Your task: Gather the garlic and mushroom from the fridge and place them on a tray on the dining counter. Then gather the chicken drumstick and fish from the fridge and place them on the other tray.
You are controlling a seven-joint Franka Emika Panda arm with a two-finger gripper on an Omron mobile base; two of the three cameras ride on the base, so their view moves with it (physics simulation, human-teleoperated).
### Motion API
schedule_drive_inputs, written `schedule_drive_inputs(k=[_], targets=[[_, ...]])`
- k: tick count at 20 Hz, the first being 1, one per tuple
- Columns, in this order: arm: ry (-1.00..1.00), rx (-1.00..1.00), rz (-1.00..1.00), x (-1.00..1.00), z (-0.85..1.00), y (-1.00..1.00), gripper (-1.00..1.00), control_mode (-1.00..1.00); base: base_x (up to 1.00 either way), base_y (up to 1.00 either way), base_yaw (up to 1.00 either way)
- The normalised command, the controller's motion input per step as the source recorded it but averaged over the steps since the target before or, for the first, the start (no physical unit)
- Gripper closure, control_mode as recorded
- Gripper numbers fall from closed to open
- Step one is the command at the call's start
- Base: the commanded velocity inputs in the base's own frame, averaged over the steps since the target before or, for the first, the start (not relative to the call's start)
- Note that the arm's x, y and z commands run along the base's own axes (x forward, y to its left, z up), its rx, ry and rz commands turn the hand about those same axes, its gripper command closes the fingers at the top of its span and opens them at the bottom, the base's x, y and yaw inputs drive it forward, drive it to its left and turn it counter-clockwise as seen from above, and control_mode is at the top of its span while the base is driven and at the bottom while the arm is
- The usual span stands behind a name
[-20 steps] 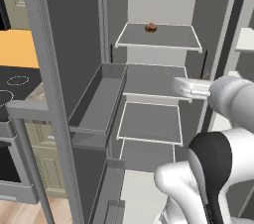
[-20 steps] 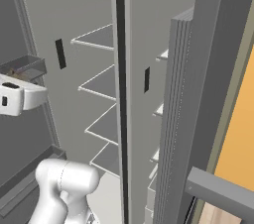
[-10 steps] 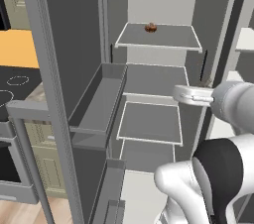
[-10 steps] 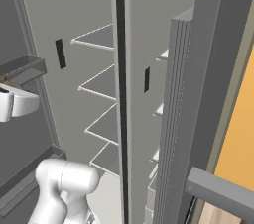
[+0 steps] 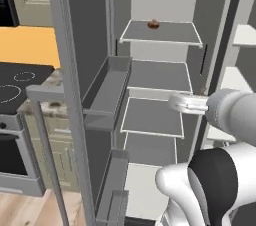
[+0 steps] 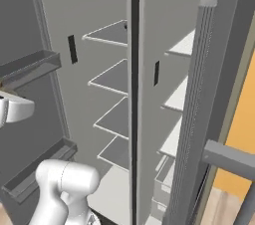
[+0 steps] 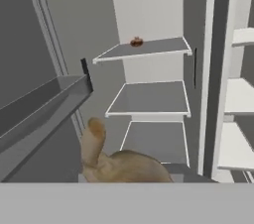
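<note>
The fridge stands open with both doors swung wide, and its white shelves are mostly bare. My gripper hovers in front of the middle shelves and is shut on the chicken drumstick. The drumstick is tan, and its bone end points up at the bottom of the hand view. A small brown round item lies on the upper shelf; it is too small to name. The garlic, the fish, both trays and the dining counter are out of view.
The left fridge door with its grey bins stands close to the left of the hand. The right door and its bar handle stand on the right. A stove and olive cabinets lie further left.
The hand has sunk a little in front of the shelves, still holding the drumstick. Nothing in the fridge has moved.
</note>
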Motion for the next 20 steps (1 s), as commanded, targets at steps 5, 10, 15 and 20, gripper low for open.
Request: schedule_drive_inputs(k=[5,10,15,20], targets=[[0.0,0.0,0.0,0.0,0.0,0.0,1.0,1.0,-0.97,0.05,0.05],[0.0,0.0,0.0,0.0,0.0,0.0,1.0,1.0,-0.75,0.04,0.2],[0.0,0.0,0.0,0.0,0.0,0.0,1.0,1.0,-0.38,0.02,0.3],[0.0,0.0,0.0,0.0,0.0,0.0,1.0,1.0,-0.39,-0.05,0.37]])
